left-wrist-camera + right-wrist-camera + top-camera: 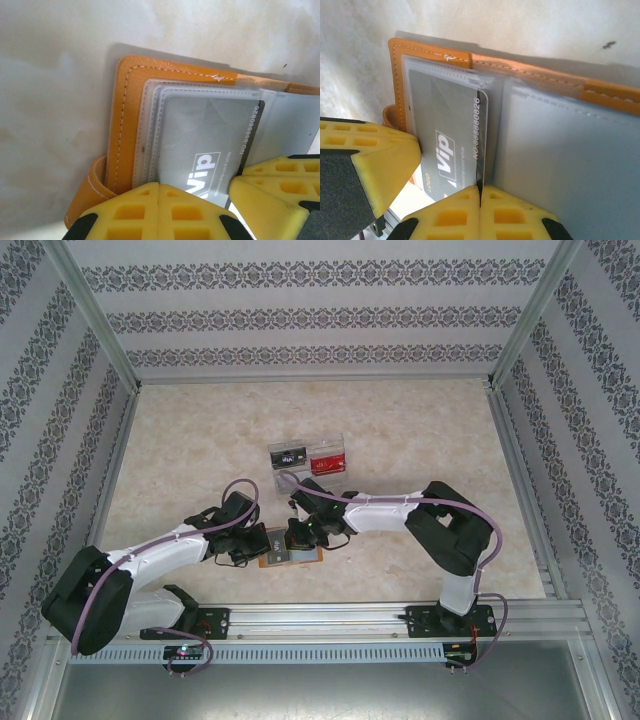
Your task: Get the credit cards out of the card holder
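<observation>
The holder point(303, 560) lies open on the table point(190, 440), near the front edge, between the two arms. Both grippers meet over it: the left gripper point(262, 545) at its left side, the right gripper point(297, 540) above its middle. Further back, well apart from the holder, a clear tray point(305, 443) has a black card point(290, 455) and a red card point(326, 461) in it.

In the left wrist view, the holder point(127, 115) shows its orange cover with white stitching and a stack of see-through sleeves point(150, 130) on top. A grey card point(210, 145) marked "Vip" sits in the top sleeve, its far edge poking out past the sleeve's open side. The left gripper point(159, 205) has its yellow fingers pressed together with no gap, resting at the near edge of the sleeves and covering part of the card's lettering. I cannot tell whether anything is pinched between them. The right gripper point(239, 179) comes in from the right, touching the card's near corner.

In the right wrist view, the card point(450, 135) lies just left of the fold, with an empty-looking sleeve point(570, 165) to its right. The right gripper point(480, 205) is closed, and the card's dark exposed edge runs straight down into the seam between its fingers, so it pinches the card there. A left finger point(380, 160) sits on the holder point(400, 65) beside the card's left part.
</observation>
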`<state>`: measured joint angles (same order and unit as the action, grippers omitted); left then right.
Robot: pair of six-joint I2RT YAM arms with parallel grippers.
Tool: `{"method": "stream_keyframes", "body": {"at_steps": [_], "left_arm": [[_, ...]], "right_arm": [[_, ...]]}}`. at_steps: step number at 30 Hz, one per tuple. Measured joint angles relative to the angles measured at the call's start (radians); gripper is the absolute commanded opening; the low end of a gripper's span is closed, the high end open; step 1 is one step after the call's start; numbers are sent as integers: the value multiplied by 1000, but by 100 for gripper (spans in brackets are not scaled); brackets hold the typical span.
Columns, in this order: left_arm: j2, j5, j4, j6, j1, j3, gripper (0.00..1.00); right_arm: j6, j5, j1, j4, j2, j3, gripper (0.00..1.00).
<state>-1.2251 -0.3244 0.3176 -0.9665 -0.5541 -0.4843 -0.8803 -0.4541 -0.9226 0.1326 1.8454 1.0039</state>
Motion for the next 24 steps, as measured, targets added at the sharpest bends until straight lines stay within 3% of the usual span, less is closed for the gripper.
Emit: {"method": "stream_keyframes", "body": {"at_steps": [13,16,24], "left_arm": [[-16,15,19,0,0,-12,0],[-16,15,19,0,0,-12,0],[-21,14,21,0,0,-16,0]], "right_arm": [[-12,1,18,-3,-29,-33,0],[-12,1,18,-3,-29,-33,10],[-11,0,18,-2,-29,-32,15]]}}
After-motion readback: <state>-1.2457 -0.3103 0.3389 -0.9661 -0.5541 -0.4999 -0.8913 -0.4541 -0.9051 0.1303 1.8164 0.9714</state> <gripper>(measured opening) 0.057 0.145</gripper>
